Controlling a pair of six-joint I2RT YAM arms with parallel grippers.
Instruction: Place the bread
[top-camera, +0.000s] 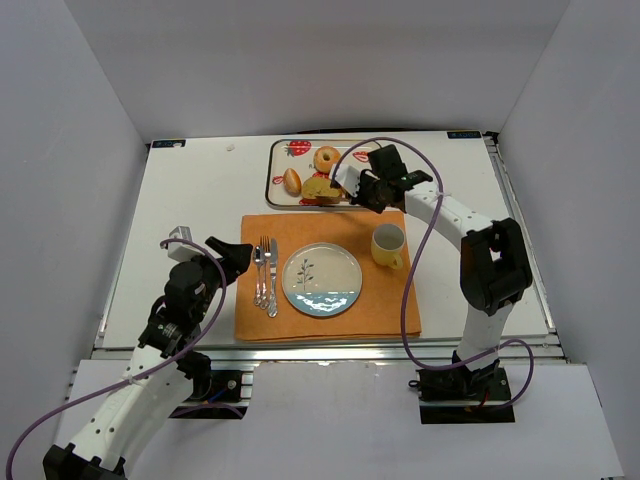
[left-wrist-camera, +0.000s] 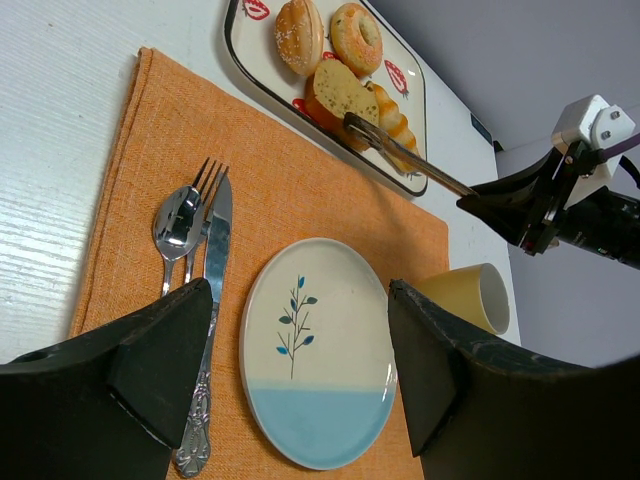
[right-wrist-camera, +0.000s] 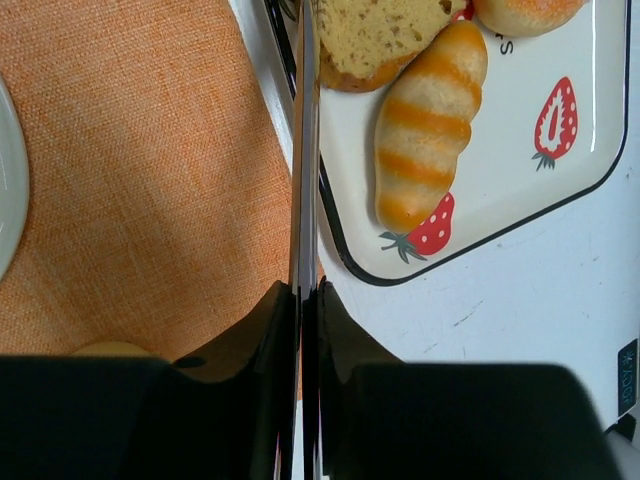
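- Right wrist view: the bread slice (right-wrist-camera: 385, 35) lies at the top of the frame on the strawberry-printed tray (right-wrist-camera: 500, 170), touching a striped roll (right-wrist-camera: 430, 120) just below it.
- It looks light, soft and crumbly. I'd judge a gentle pinch across its flat faces, near the middle, to be safest, since a hard squeeze would crush or tear it.
- The tongs (right-wrist-camera: 303, 150) run up the centre of the frame, seen edge-on with the blades nearly together. Their tips are at the slice's left edge, but I cannot tell whether they grip it.
- The right gripper (right-wrist-camera: 308, 300) is clamped tight on the tongs' handle.
- In the left wrist view, the plate (left-wrist-camera: 330, 420) sits bare at lower centre on the orange placemat (left-wrist-camera: 300, 190). It is the likely landing spot.
- The left gripper (left-wrist-camera: 300, 300) is spread wide and holds nothing, hovering at the placemat's left edge, left of the cutlery (left-wrist-camera: 190, 225).
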